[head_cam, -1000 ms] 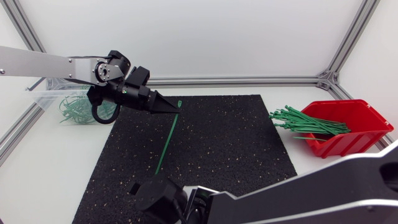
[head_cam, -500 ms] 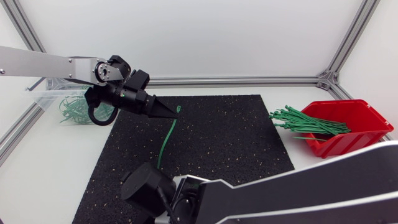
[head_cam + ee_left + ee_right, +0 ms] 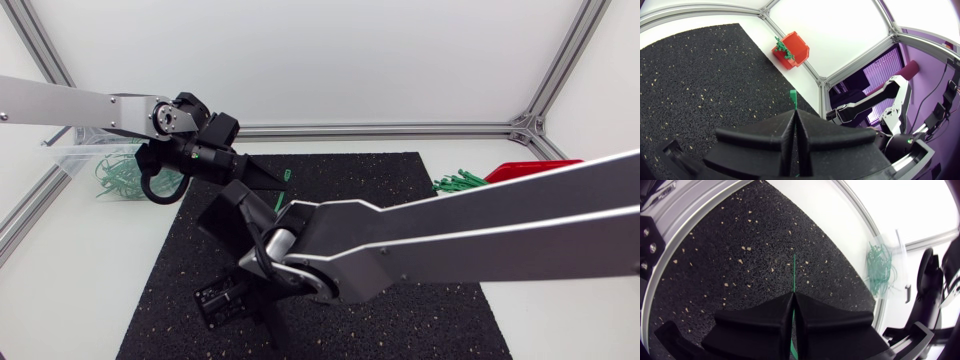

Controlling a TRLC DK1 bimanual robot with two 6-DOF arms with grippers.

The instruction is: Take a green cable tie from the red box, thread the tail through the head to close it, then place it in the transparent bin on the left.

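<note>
The 2 claws are each pressed together on the green cable tie [image 3: 794,275]. The left claw [image 3: 794,113] pinches its head, far left over the black mat [image 3: 380,180], and the right claw [image 3: 792,296] pinches its tail. Curl the tail gently toward the head, holding the head steady.

Left tool [image 3: 794,113] and right tool [image 3: 792,296] each pinch the cable tie [image 3: 794,274] tightly.

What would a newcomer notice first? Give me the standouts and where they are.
The right arm stretches across the black mat, hiding much of the red box at the right. Over the mat, the left gripper and right gripper are both shut on a green cable tie. The transparent bin of green ties sits far left.
</note>
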